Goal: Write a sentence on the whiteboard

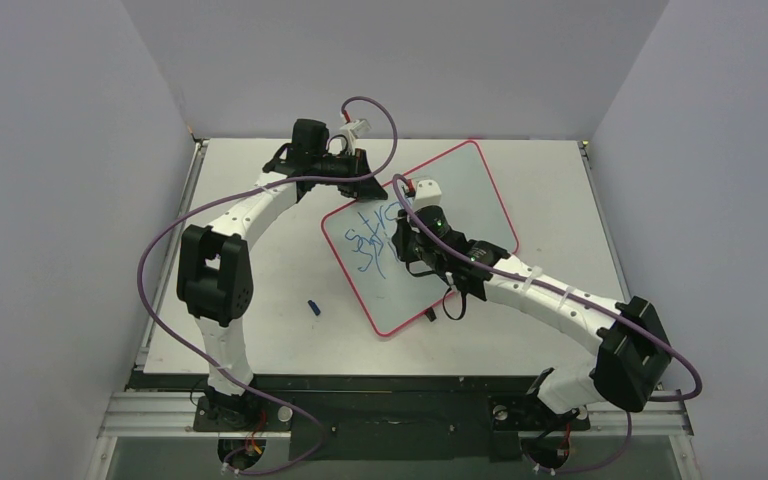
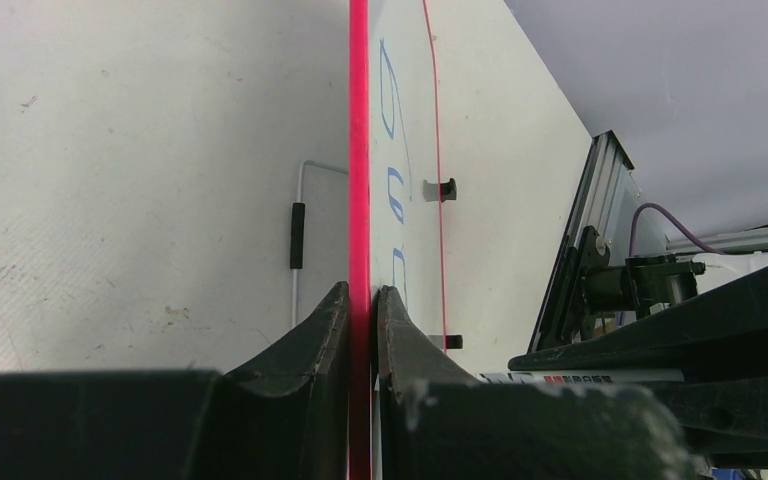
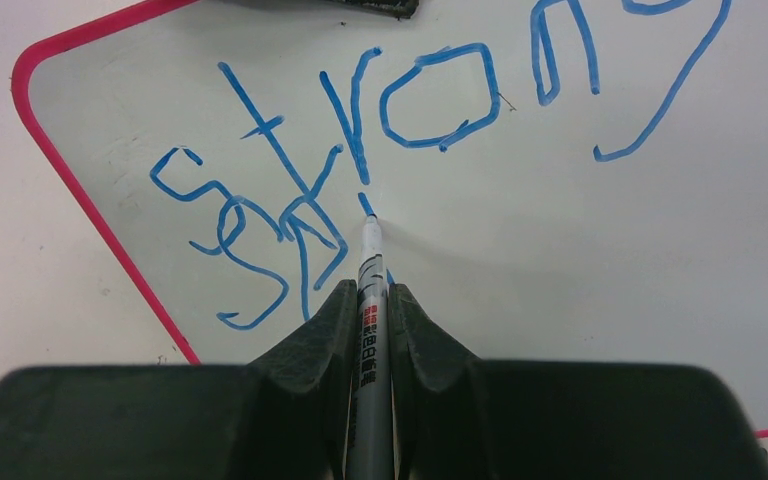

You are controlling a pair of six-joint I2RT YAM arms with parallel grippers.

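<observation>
The whiteboard [image 1: 460, 195] lies tilted on the table, with a red-pink rim. My left gripper [image 1: 375, 182] is shut on its far-left rim [image 2: 359, 150], one finger on each side of the edge [image 2: 362, 295]. My right gripper [image 1: 407, 238] hovers over the board, shut on a grey marker [image 3: 369, 270]. The marker tip touches the surface just below the "r". The sentence [image 3: 410, 110] in blue reads "strong", with "sp" begun on a second line underneath [image 1: 368, 240]. From the left wrist the letters [image 2: 390, 100] show edge-on, and so does the marker barrel [image 2: 580, 378].
A small blue cap [image 1: 313, 306] lies on the table left of the board. A thin wire leg with a black sleeve [image 2: 298, 230] sits beside the board's edge. Black clips [image 2: 447, 189] mark its rim. The table's metal frame [image 2: 580, 250] and grey walls enclose the area.
</observation>
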